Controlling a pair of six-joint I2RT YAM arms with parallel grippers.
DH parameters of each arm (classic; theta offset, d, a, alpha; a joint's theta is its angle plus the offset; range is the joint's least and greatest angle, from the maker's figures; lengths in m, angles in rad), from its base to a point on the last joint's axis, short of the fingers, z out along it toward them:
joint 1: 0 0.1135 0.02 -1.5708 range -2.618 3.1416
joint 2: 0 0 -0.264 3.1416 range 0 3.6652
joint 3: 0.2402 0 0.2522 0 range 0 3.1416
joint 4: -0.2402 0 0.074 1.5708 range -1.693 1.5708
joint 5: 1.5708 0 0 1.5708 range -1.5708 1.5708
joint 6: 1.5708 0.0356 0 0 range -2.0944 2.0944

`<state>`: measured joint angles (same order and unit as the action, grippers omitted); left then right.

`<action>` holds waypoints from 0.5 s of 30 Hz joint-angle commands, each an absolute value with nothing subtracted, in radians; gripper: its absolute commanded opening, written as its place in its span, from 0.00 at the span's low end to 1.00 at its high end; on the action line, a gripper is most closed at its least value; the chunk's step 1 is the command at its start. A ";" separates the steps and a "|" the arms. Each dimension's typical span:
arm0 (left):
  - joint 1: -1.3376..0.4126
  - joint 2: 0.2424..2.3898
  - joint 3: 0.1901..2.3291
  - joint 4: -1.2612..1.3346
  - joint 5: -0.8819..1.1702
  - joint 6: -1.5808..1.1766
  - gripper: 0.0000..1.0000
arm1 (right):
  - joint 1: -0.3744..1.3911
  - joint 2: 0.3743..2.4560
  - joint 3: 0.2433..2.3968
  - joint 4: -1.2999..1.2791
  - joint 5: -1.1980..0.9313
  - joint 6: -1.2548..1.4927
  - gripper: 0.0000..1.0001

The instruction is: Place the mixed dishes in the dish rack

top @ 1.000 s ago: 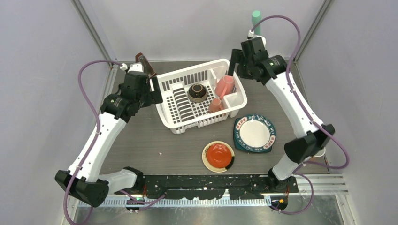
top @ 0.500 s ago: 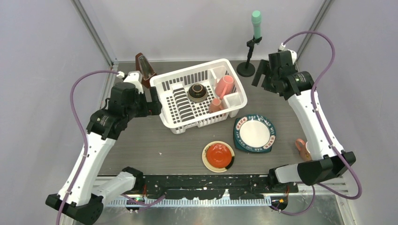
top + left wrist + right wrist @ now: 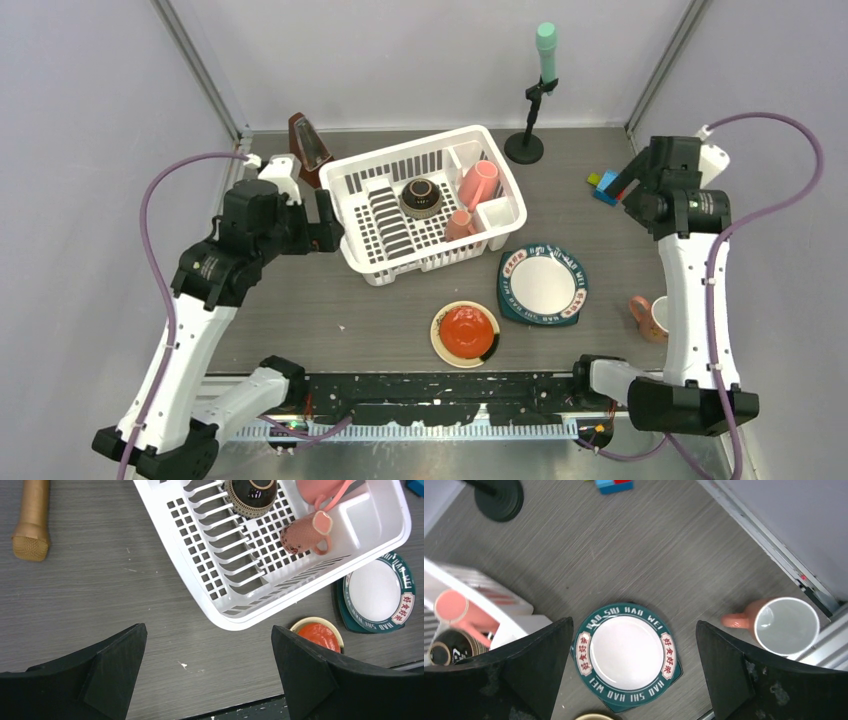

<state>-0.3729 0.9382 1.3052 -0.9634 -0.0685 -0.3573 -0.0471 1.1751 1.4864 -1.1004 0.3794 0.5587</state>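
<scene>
White plastic dish rack (image 3: 425,260) stands toward the back of the grey counter (image 3: 330,310) and holds three dishes. The small brown bowl (image 3: 420,197) sits beside the plate slots. A tall pink mug (image 3: 478,184) lies tilted beside the corner compartment, and a speckled pink mug (image 3: 459,224) lies on its side just in front of it. Three more dishes lie on the counter. The teal-rimmed white plate (image 3: 543,284) lies flat near the rack's right front corner. The cream plate with red centre (image 3: 466,333) is to that plate's front left. A third pink mug (image 3: 650,317) stands upright at the right edge. The left fingers (image 3: 110,670) are spread wide and hold nothing, just off the rack's left end. The right fingers (image 3: 734,670) are also wide and bare, high over the right side behind the teal-rimmed plate and the upright mug. A gold microphone (image 3: 30,525) lies left of the rack, and coloured blocks (image 3: 603,186) lie near the right arm.
</scene>
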 commanded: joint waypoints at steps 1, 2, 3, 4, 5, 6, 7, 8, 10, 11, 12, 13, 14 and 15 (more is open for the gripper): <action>-0.370 0.902 1.352 -0.980 -0.037 -0.321 1.00 | -0.154 1.117 1.484 -1.138 0.374 0.637 1.00; -0.370 0.899 1.351 -0.980 -0.030 -0.319 1.00 | -0.184 1.111 1.484 -1.155 0.399 0.646 1.00; -0.370 0.892 1.347 -0.979 -0.022 -0.317 1.00 | -0.200 1.097 1.483 -1.161 0.418 0.661 1.00; -0.370 0.888 1.342 -0.977 -0.014 -0.315 1.00 | -0.228 1.091 1.481 -1.180 0.424 0.670 1.00; -0.370 0.882 1.337 -0.974 -0.007 -0.315 1.00 | -0.245 1.080 1.481 -1.184 0.427 0.686 1.00; -0.370 0.877 1.329 -0.970 -0.005 -0.314 1.00 | -0.274 1.077 1.480 -1.194 0.427 0.691 1.00; -0.370 0.871 1.321 -0.963 0.020 -0.314 1.00 | -0.285 1.077 1.483 -1.201 0.426 0.704 1.00; -0.370 0.866 1.313 -0.959 0.035 -0.314 1.00 | -0.306 1.078 1.485 -1.218 0.424 0.716 1.00; -0.370 0.860 1.300 -0.948 0.058 -0.317 1.00 | -0.332 1.079 1.475 -1.226 0.393 0.756 1.00; -0.370 0.856 1.295 -0.944 0.071 -0.320 1.00 | -0.343 1.080 1.466 -1.226 0.372 0.767 0.99; -0.370 0.855 1.288 -0.940 0.086 -0.326 1.00 | -0.346 1.082 1.460 -1.227 0.362 0.786 0.99; -0.370 0.852 1.279 -0.934 0.103 -0.332 1.00 | -0.351 1.084 1.449 -1.231 0.354 0.795 0.98; -0.370 0.849 1.271 -0.928 0.124 -0.340 1.00 | -0.353 1.087 1.443 -1.247 0.356 0.816 0.97; -0.370 0.848 1.258 -0.919 0.143 -0.347 1.00 | -0.359 1.086 1.426 -1.268 0.372 0.826 0.96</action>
<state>-0.3729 0.8616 1.2896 -0.9615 0.0422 -0.3340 -0.3439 1.0851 1.4628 -1.2091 0.3752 0.7357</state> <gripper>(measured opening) 0.995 0.980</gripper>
